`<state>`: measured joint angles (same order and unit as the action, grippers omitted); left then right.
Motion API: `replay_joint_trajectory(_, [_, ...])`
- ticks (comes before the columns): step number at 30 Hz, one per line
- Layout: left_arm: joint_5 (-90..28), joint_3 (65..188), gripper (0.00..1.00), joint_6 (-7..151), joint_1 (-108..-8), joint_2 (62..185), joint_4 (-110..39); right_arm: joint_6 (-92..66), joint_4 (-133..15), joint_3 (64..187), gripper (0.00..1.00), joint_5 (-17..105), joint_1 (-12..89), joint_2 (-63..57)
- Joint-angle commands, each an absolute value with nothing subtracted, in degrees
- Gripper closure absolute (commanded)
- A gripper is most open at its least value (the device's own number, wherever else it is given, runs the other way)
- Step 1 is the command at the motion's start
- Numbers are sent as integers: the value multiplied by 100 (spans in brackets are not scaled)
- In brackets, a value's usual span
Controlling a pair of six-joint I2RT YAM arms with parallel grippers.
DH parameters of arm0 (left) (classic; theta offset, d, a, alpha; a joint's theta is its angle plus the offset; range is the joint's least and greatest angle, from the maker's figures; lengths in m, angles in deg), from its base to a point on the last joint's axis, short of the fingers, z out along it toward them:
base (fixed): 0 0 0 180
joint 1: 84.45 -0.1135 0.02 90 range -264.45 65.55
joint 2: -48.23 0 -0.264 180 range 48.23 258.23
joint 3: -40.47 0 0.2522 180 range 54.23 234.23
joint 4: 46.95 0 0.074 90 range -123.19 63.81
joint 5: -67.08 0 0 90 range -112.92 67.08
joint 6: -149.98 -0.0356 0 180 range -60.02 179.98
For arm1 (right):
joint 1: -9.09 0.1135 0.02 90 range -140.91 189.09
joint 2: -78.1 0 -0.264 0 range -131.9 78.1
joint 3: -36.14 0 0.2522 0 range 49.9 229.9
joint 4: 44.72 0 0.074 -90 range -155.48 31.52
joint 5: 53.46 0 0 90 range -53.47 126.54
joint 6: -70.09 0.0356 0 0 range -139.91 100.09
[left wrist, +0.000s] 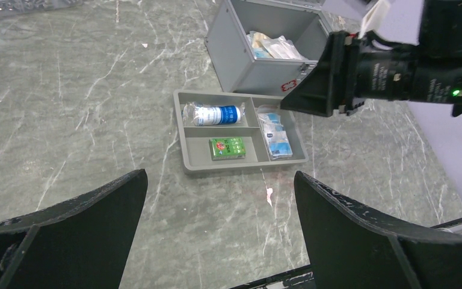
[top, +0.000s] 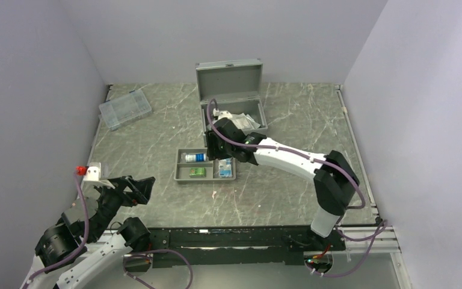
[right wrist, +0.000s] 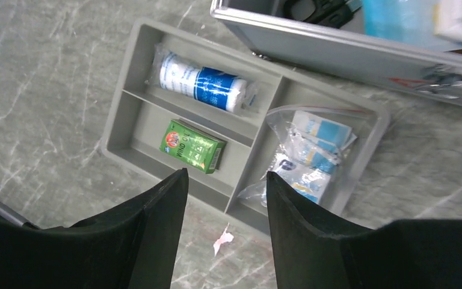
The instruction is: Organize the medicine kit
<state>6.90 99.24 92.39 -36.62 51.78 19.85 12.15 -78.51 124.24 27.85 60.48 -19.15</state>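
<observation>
The medicine kit (top: 231,99) stands open at the back middle, lid upright, with white packets inside; it also shows in the left wrist view (left wrist: 240,60) and the right wrist view (right wrist: 349,57). In front of it lies a shallow grey divided tray (top: 179,167) holding a blue-white bandage roll (right wrist: 201,81), a green box (right wrist: 192,146) and a plastic bag of blue-white packets (right wrist: 307,156). My right gripper (right wrist: 226,174) is open and empty, hovering over the tray's back edge. My left gripper (left wrist: 219,176) is open and empty, above the table at the front left (top: 137,188).
A clear plastic compartment box (top: 124,108) lies at the back left. A small pink scrap (right wrist: 224,239) lies on the table just in front of the tray. Walls close in the table on three sides. The right arm (left wrist: 397,66) reaches over the tray's right side.
</observation>
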Motion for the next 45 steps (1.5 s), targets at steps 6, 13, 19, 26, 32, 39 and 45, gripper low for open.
replay_joint_trajectory(6, [651,9980,1,9257,-3660,5072,1871,1760,-7654,12583,48,2524,6358,-2733])
replay_joint_trajectory(13, [613,9976,1,9226,-3658,4993,1838,1929,-7764,12628,52,2359,6424,-3070])
replay_joint_trajectory(19, [588,9967,1,9209,-3663,4931,1824,1977,-7841,12718,56,2257,6428,-3285])
replay_joint_trajectory(26, [569,9967,1,9191,-3654,4889,1814,1966,-7920,12957,66,2216,6423,-3475])
replay_joint_trajectory(32, [562,9967,1,9184,-3649,4858,1801,1931,-8020,13073,79,2070,6427,-3578])
replay_joint_trajectory(39, [552,9958,1,9180,-3649,4867,1797,1888,-8169,13067,92,1853,6428,-3640])
replay_joint_trajectory(45, [558,9962,1,9183,-3662,4876,1805,1829,-8329,13049,100,1669,6421,-3667])
